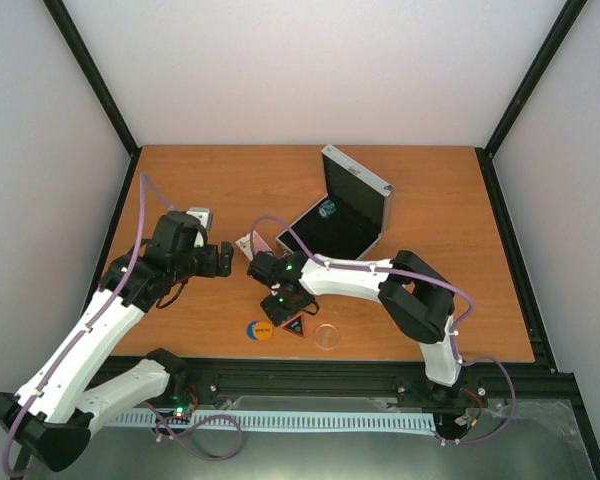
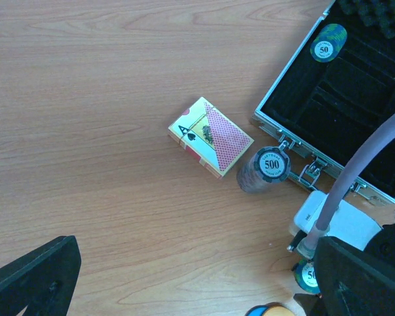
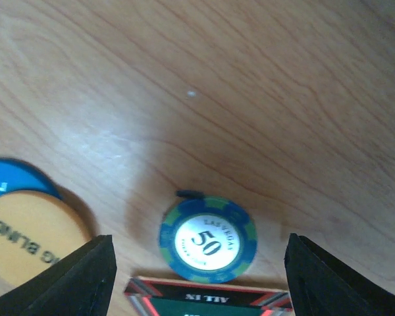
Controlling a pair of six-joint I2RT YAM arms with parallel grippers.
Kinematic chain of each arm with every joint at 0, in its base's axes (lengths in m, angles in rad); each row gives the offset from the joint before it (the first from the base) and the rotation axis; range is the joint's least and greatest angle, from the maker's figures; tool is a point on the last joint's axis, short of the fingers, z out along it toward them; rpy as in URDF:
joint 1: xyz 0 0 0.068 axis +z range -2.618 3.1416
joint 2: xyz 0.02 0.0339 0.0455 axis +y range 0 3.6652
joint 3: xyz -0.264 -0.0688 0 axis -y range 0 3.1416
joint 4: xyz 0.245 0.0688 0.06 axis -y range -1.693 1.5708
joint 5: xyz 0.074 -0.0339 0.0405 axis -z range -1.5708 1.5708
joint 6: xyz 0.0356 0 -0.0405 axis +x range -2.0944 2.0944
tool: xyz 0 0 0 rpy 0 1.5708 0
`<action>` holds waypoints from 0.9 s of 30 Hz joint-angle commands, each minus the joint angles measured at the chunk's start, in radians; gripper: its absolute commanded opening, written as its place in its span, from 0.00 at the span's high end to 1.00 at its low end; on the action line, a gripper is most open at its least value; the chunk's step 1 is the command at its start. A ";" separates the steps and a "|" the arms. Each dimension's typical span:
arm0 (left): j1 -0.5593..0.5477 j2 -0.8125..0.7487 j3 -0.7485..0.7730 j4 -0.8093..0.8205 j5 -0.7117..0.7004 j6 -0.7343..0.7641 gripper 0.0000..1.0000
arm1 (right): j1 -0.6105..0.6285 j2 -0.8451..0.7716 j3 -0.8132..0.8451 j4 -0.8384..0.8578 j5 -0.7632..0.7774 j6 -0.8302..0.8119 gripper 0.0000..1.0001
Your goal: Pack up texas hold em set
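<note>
Right claw (image 3: 201,266), left claw (image 2: 197,283) gape; card pack (image 2: 212,136) runs roughly parallel to case (image 2: 266,128) front.

Seen from above, the right gripper (image 1: 280,306) and its wrist cover one end of the card pack (image 1: 247,243). The lettering on the orange disc (image 1: 259,330) is too small to read. The right wrist view cuts that disc off at the left edge, with only "BLIND" legible. A blue disc (image 3: 13,172) lies mostly buried beneath it, and the black-red triangle (image 3: 207,299) runs off the bottom. In the left wrist view the silver case (image 2: 342,112) runs off the top and right edges. A chip (image 2: 307,275) near the lower edge is half hidden behind the left gripper's fingers (image 2: 365,276).
</note>
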 commanded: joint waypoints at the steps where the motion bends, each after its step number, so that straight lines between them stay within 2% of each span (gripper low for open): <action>1: 0.005 0.008 0.029 0.012 0.005 0.003 0.00 | -0.030 0.009 -0.037 0.033 -0.010 -0.013 0.28; 12: 0.005 0.022 0.033 0.012 0.005 0.004 0.00 | -0.034 0.039 -0.054 0.051 -0.022 -0.010 0.28; 18: 0.005 0.021 0.026 0.012 0.002 0.004 0.00 | 0.003 0.066 -0.028 0.027 -0.017 -0.010 0.28; 27: 0.005 0.019 0.027 0.013 -0.001 0.005 0.00 | 0.036 0.087 -0.028 -0.001 0.024 0.022 0.46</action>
